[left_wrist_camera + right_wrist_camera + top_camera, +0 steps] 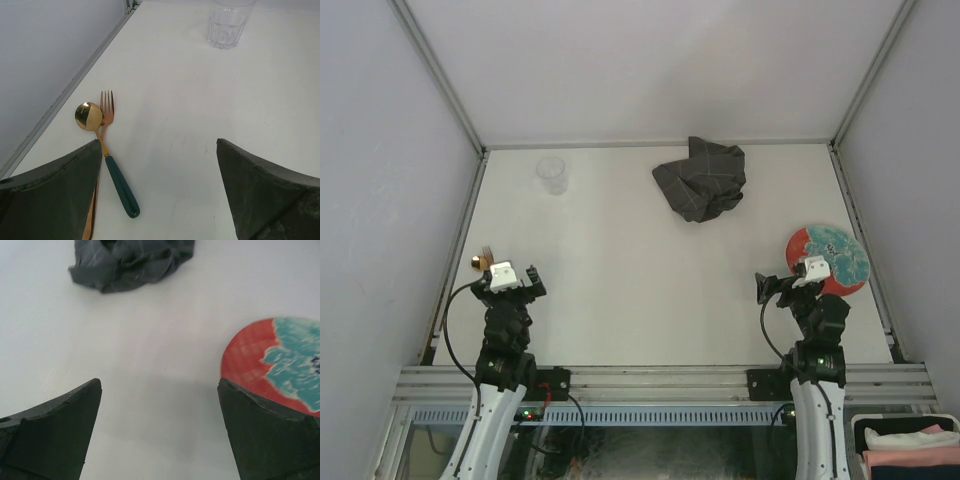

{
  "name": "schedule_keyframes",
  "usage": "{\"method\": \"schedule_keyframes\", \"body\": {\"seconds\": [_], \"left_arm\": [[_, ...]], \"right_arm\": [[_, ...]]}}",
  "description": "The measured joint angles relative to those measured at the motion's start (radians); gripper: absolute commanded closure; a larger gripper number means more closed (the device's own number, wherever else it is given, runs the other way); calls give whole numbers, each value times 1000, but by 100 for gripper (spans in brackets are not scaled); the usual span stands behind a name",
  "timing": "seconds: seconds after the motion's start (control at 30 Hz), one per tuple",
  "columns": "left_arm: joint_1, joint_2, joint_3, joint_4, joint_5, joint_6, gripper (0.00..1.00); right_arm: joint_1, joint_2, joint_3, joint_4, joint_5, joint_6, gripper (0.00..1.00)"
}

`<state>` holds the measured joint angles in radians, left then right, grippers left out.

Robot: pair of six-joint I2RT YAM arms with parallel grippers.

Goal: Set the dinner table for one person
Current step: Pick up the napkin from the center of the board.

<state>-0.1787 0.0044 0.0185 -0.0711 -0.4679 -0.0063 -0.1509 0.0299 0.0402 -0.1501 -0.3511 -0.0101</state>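
Dinner table (pixel 620 285): off-white top lying under and ahead of both grippers, its middle bare, presumably kept for the setting. Left gripper (pixel 159 145): jaws spread wide, nothing between them, low over the table. Right gripper (pixel 159 385): likewise wide apart and empty, judged ready for a first pick. Cloth (pixel 130 260): dark grey check, crumpled in a heap, far ahead of the right gripper and slightly to its left; not yet folded or laid. Plate (pixel 265 360): red and teal, flat on the table, just ahead of the right finger, the nearest item to that arm. Glass (pixel 227 25): clear, upright, well ahead of the left gripper. Fork (pixel 106 102) and spoon (pixel 88 116): side by side, necks crossing, a green handle trailing back beside the left finger, heads ahead-left; nothing is arranged as a place.
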Motion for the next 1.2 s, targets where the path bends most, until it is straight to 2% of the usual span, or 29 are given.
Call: {"method": "schedule_keyframes", "body": {"seconds": [0.17, 0.33, 0.5, 0.77, 0.9, 1.03, 1.2], "left_arm": [[0, 0, 0, 0, 1, 2, 0], [0, 0, 0, 0, 3, 1, 0], [0, 0, 0, 0, 4, 1, 0], [0, 0, 0, 0, 4, 1, 0], [0, 0, 0, 0, 4, 1, 0], [0, 0, 0, 0, 4, 1, 0], [0, 0, 0, 0, 5, 1, 0]], "right_arm": [[3, 204, 134, -93, -54, -45, 0], [19, 426, 311, -76, -104, -79, 0], [172, 649, 494, -90, -37, -132, 0], [428, 1273, 1111, -187, 96, -224, 0], [524, 1501, 1303, -246, 166, -331, 0], [542, 1768, 1578, -367, 205, -402, 0], [489, 2146, 2057, -566, 262, -447, 0]]}}
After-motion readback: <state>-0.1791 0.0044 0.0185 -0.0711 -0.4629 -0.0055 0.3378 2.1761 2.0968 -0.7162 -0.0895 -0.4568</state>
